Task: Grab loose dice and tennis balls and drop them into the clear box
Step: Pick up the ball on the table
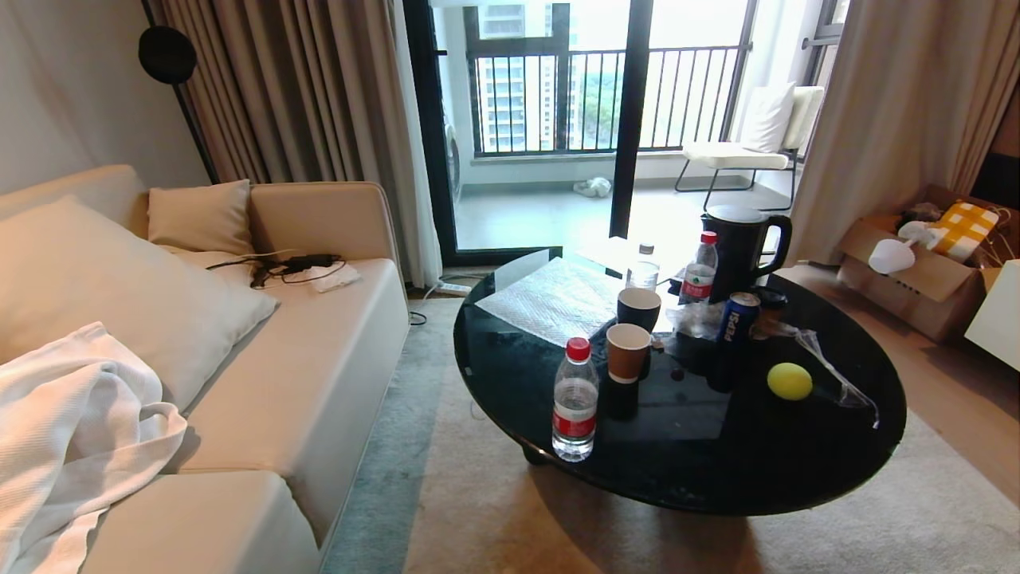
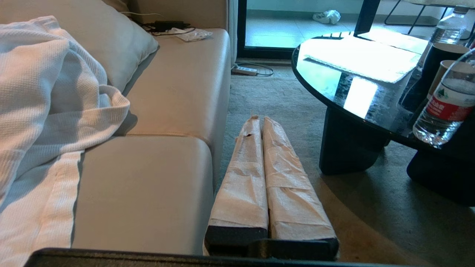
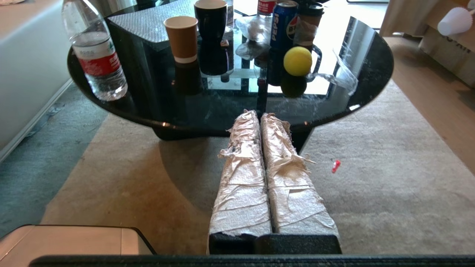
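One tennis ball (image 1: 790, 381) rests on the round black worktop (image 1: 797, 470), near its right edge, beside a clear crumpled wrapper (image 1: 837, 375) and just forward of the Pepsi can (image 1: 739, 317). Neither dice nor clear box can be seen. The right hand (image 3: 259, 115), fingers pressed together and empty, hangs high over the carpet short of the worktop's near edge; the ball lies ahead of it and slightly to its right. The left hand (image 2: 259, 120), likewise closed and empty, sits between sofa (image 2: 148, 185) and worktop, farther off. The right arm is judged the nearer. A ball has no long axis, so approach direction is free.
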Robot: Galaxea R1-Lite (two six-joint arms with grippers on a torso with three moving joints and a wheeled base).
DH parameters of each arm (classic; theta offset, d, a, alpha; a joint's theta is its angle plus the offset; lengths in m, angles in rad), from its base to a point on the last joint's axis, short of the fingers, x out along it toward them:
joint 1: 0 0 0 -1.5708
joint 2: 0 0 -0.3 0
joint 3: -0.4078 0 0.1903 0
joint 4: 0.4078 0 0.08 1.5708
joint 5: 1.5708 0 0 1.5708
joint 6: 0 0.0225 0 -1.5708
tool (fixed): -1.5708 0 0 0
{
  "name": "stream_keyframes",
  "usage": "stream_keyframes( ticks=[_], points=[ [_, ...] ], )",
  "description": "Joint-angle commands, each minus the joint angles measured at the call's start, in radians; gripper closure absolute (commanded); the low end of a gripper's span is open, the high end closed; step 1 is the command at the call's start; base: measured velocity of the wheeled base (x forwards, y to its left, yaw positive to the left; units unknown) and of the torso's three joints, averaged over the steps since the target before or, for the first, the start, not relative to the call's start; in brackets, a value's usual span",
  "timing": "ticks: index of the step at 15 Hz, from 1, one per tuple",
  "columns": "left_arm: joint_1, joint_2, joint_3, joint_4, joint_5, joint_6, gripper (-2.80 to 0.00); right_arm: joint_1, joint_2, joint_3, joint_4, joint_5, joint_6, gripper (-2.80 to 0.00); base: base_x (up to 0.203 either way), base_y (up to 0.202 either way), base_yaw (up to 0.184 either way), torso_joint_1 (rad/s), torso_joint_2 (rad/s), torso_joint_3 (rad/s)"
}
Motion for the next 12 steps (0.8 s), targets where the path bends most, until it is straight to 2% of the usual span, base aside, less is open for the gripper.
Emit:
stream_keyframes(
  ticks=[1, 7, 12],
  points=[
    [0.0, 0.002, 0.002, 0.0, 0.001, 0.001, 0.0, 0.0, 0.0, 0.0, 0.001, 0.0, -0.001, 0.0, 0.185, 0.0, 0.002, -0.001, 0.0, 0.003],
    [0.0, 0.0, 0.002, 0.0, 0.001, 0.001, 0.0, 0.0, 0.0, -0.001, 0.001, -0.001, -0.002, 0.0, 0.18, 0.0, 0.0, 0.001, 0.0, 0.001],
    [0.0, 0.0, 0.002, 0.0, 0.001, 0.001, 0.0, 0.0, 0.0, -0.001, 0.001, 0.0, -0.001, 0.0, 0.016, 0.0, 0.001, 0.0, 0.0, 0.001]
  ],
)
